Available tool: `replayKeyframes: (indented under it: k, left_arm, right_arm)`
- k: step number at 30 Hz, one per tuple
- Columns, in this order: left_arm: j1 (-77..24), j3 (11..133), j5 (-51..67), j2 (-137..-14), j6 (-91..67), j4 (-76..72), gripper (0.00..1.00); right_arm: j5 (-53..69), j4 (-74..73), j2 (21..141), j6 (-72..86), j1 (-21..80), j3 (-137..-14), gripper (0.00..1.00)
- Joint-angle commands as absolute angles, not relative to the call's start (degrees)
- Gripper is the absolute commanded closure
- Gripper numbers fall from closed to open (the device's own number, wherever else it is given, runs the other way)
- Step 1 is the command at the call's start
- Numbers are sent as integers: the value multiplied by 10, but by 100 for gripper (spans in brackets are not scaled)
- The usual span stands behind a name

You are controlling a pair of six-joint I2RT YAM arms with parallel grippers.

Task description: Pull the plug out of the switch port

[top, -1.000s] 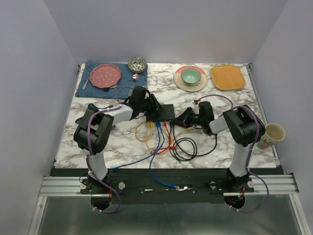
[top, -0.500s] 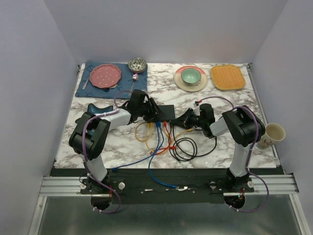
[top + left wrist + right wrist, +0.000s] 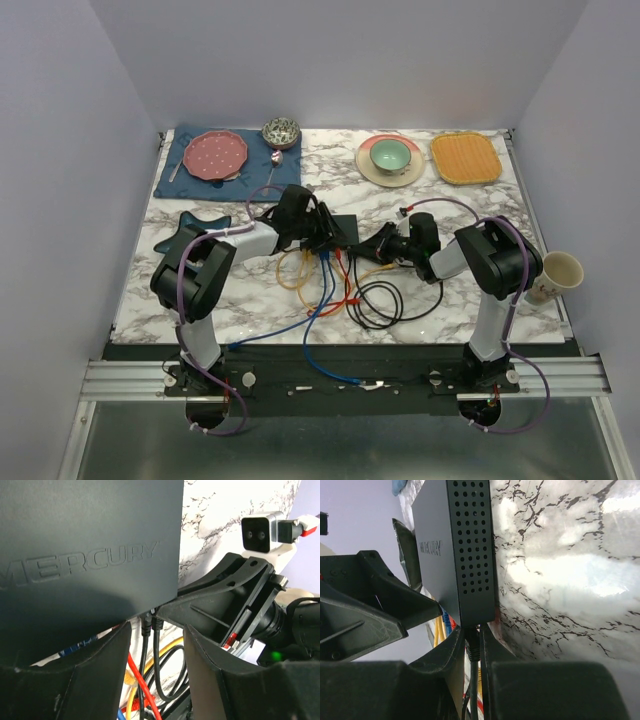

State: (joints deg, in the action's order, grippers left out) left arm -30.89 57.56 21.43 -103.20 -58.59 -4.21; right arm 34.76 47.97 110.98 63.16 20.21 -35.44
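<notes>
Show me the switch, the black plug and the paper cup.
switch (image 3: 472,555), right wrist view, perforated side wall
black plug (image 3: 471,647), right wrist view, plug body at the port
paper cup (image 3: 560,268), top external view, its open mouth

One switch (image 3: 341,227), two claws (image 3: 322,233) (image 3: 373,246), one cup (image 3: 560,273) (beige)

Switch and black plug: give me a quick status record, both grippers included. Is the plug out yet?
switch: black MERCURY box, flat on the marble table
black plug: seated in a port at the switch's edge, not out yet
right gripper: closed around the black plug, right at the port
left gripper: open, fingers at the switch's port edge, straddling the cables
task state: plug gripped, pull not done
</notes>
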Motion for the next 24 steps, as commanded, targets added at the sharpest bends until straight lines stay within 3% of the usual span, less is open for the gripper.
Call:
replayKeyframes:
  k: [1, 14, 24]
  left_arm:
    - [-314, 593, 218, -1051, -593, -46, 40]
    - [-324, 597, 215, -1086, -613, -64, 40]
    - [-317, 642, 131, -1105, -598, 17, 41]
  right_arm:
    - [356, 495, 1098, 628, 205, -348, 99]
    - [359, 476, 1095, 611, 205, -348, 99]
    - [360, 436, 1081, 585, 207, -341, 99]
